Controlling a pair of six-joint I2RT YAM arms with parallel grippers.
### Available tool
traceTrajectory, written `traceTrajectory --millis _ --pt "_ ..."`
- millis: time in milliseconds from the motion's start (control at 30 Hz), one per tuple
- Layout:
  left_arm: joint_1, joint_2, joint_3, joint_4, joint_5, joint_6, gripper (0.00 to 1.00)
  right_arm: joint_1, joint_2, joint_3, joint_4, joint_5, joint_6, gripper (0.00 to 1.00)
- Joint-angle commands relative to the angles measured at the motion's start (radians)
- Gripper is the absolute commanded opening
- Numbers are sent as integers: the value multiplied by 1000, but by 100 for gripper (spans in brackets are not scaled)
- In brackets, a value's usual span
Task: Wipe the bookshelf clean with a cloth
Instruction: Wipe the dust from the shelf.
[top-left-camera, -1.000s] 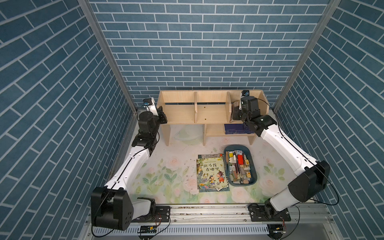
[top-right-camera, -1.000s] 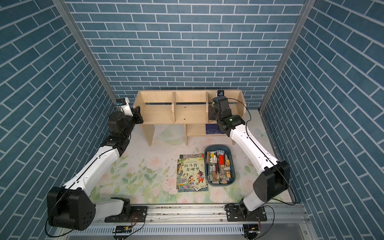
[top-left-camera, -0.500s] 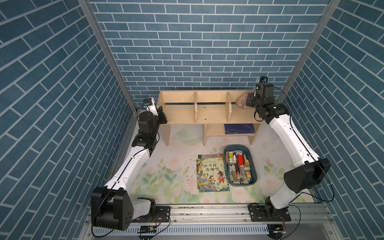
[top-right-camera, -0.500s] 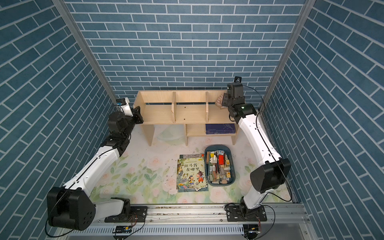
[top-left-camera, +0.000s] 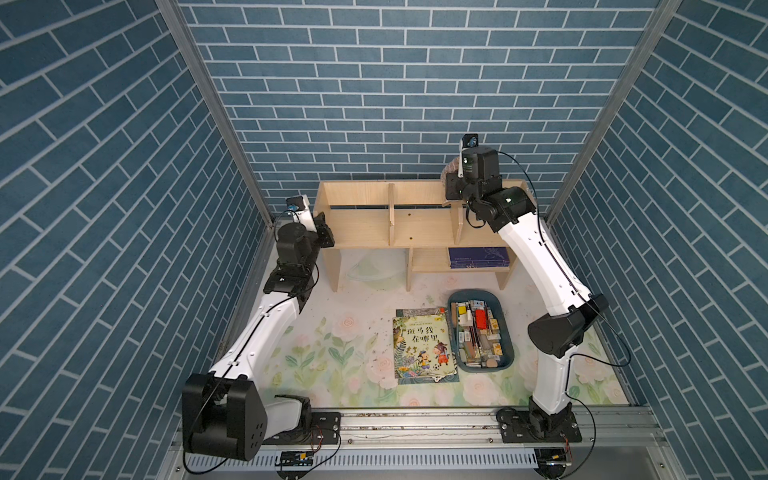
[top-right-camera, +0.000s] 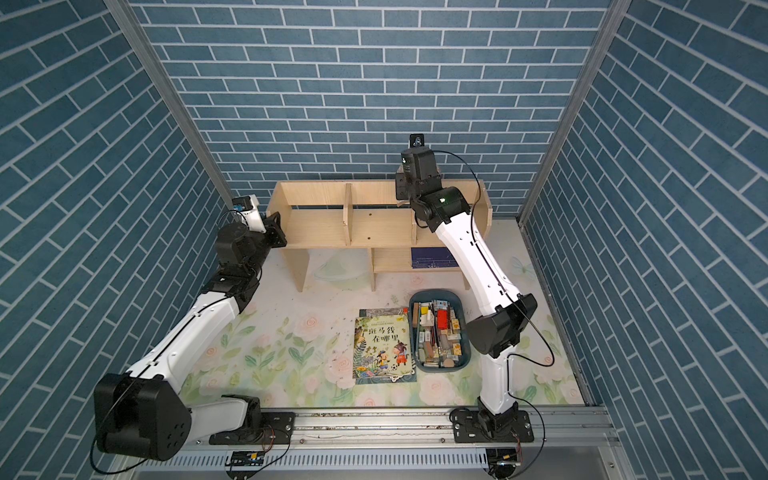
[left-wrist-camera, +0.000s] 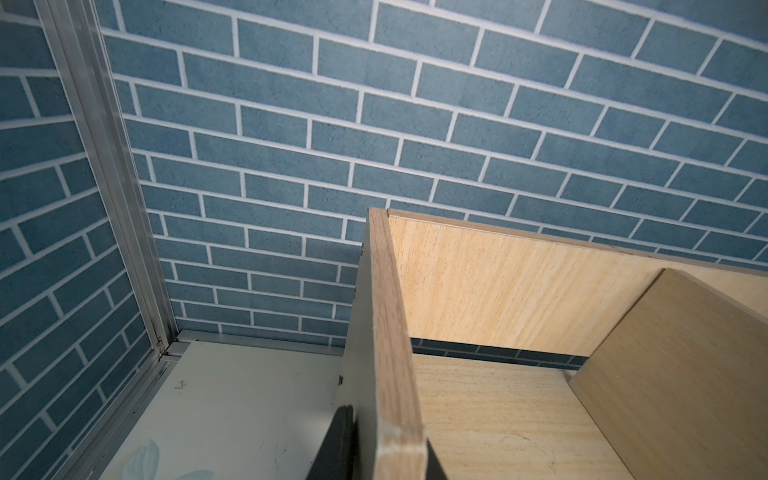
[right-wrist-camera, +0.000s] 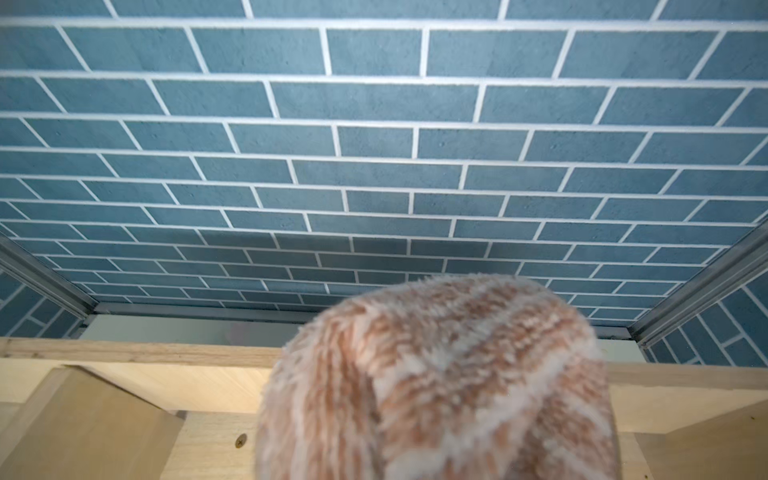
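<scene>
Across the upper middle of both top views stands the light-wood bookshelf (top-left-camera: 361, 226) with three open compartments, on the floral-printed worktop (top-left-camera: 332, 353) and backed against the blue brick-pattern wall (top-left-camera: 374, 104). Trouble, as I judge it, would come from height and from push. The soft brown-pink and cream striped cloth (right-wrist-camera: 436, 382) is bunched up by the back board's top edge, at the upper right of the shelf in the frame. A slack grip there could drop it behind the unit, and a hard sweep could snag a divider or shove the whole shelf. Against that, the left hand (top-left-camera: 328, 239) is clenched on the shelf's left side panel, one finger (left-wrist-camera: 336, 440) lying outside it. The right hand (top-left-camera: 452, 189) is clenched tight on the cloth, whose wad hides its fingertips in the wrist view. Whether the cloth touches the wood I cannot tell.
</scene>
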Motion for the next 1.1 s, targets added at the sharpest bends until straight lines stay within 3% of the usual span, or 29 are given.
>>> traceTrajectory --millis 0,133,400,600,767,933,1067 --pt "-51 9 -37 -77 168 -93 0 -47 30 51 -55 16 -25 0" --pt "-51 7 -41 -75 167 -92 0 -142 14 31 -85 19 22 0" --pt "-51 7 -45 -72 166 -95 0 -277 -191 -237 -16 70 44 0" --pt "-51 5 -47 -72 162 -95 0 -352 -241 -313 -21 83 41 0" --pt "-51 4 -48 -69 161 -96 0 -326 -219 -289 9 -62 47 0" --pt "-51 1 -48 -69 161 -98 0 -195 -191 -264 14 -18 41 0" --pt "-51 0 -50 -69 161 -98 0 -141 -220 -387 40 26 82 0"
